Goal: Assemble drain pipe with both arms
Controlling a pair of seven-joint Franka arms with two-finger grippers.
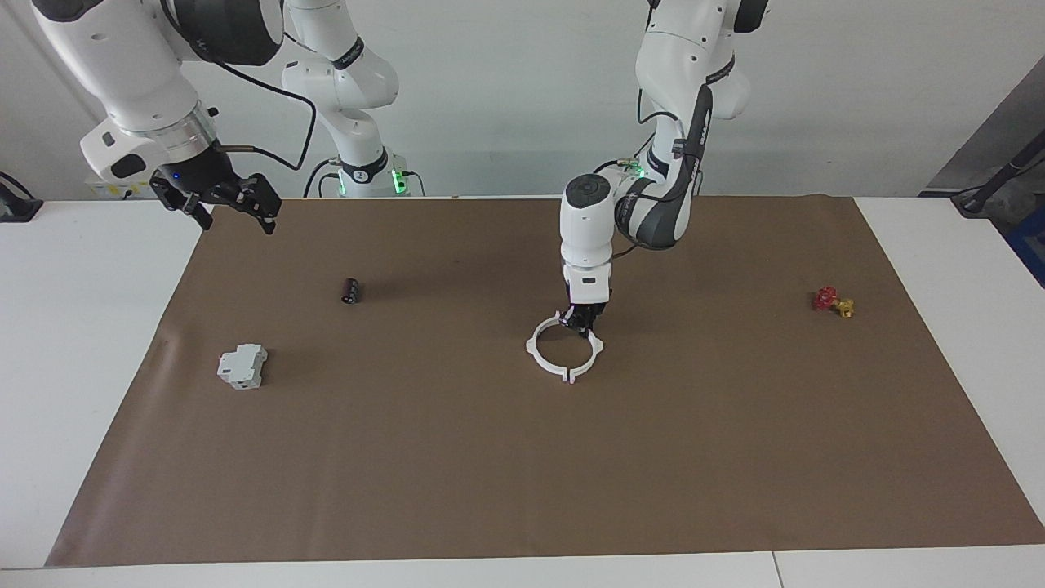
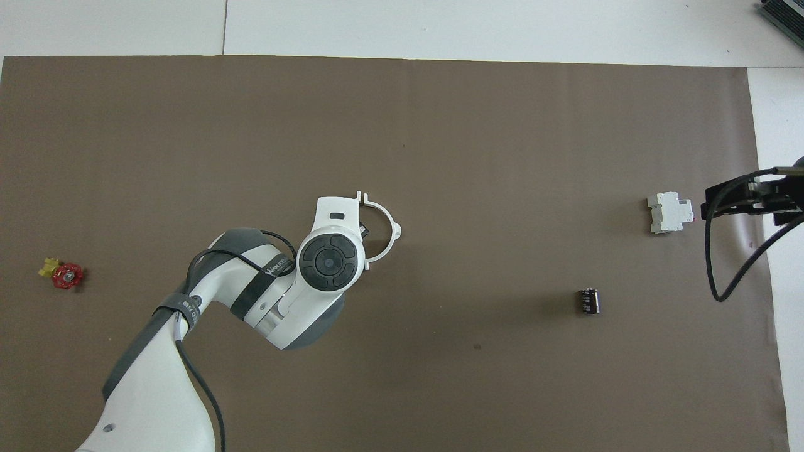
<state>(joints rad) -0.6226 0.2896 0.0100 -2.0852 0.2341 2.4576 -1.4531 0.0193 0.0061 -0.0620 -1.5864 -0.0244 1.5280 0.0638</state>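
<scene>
The drain pipe [image 1: 565, 349], two thin white half-rings with small tabs, lies as a closed ring flat on the brown mat [image 1: 522, 457], about midway along the table. Taking the ring as a clock face in the facing view, the two halves meet at roughly 6 o'clock, where their end tabs sit just beside each other, and again near 12 o'clock. The left gripper [image 1: 582, 325] comes straight down onto the ring at about 1 o'clock, its fingers pressed together and pinching the rim at the part nearest the robots. In the overhead view the left arm's wrist covers most of the ring, leaving one arc [image 2: 384, 227] showing. The right gripper [image 1: 219, 204] hangs in the air over the mat's edge at the right arm's end of the table, its fingers spread wide and holding nothing; that arm waits. Toward that same end lie a small black cylinder [image 1: 350, 291] and a grey-white boxy block [image 1: 242, 366], well apart from the ring. At the left arm's end sits a small red and yellow valve piece [image 1: 833, 302].
</scene>
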